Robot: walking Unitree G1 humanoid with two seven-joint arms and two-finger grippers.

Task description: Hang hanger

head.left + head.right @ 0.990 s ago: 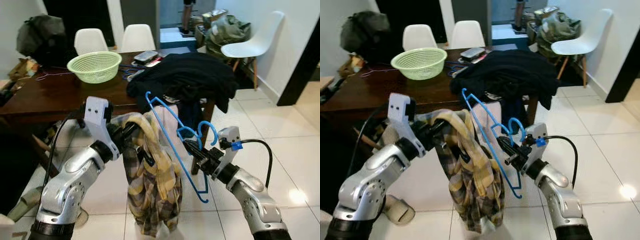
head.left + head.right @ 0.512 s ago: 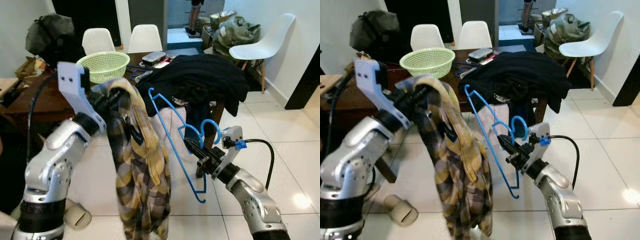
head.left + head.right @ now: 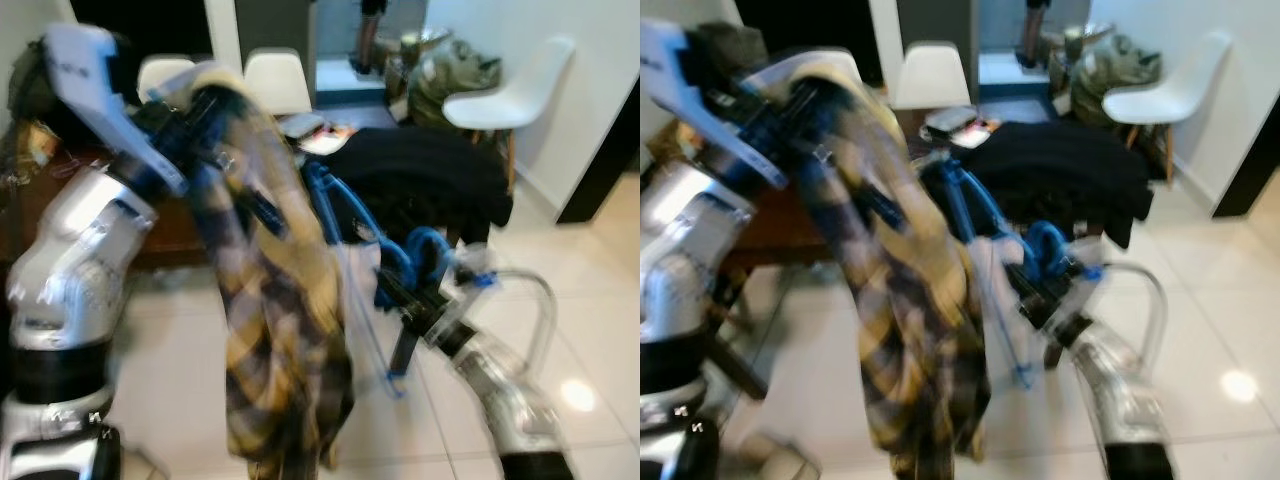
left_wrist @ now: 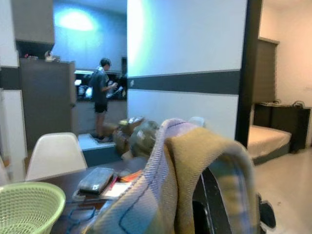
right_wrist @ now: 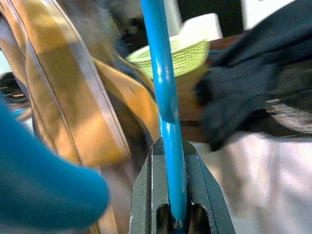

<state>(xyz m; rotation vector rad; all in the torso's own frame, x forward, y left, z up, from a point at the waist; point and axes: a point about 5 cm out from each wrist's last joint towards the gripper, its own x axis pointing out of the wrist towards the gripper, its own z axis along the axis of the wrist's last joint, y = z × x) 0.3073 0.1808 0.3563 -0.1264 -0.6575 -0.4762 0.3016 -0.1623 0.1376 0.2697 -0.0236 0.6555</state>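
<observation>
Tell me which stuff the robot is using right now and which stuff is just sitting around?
Using:
blue hanger, pinched in the right gripper
yellow checked shirt, draped over the raised left gripper

Just sitting around:
green basket
black clothes on the table
white chair

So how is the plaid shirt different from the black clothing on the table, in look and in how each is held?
The plaid shirt is yellow-and-dark checked; the black clothing is plain black. The shirt hangs long from the raised left gripper, draped over its fingers, while the black clothing lies heaped on the table, one edge spilling over. The shirt is blurred; the black clothing shows more sharply. Both are soft garments near the blue hanger pinched in the right gripper.
</observation>
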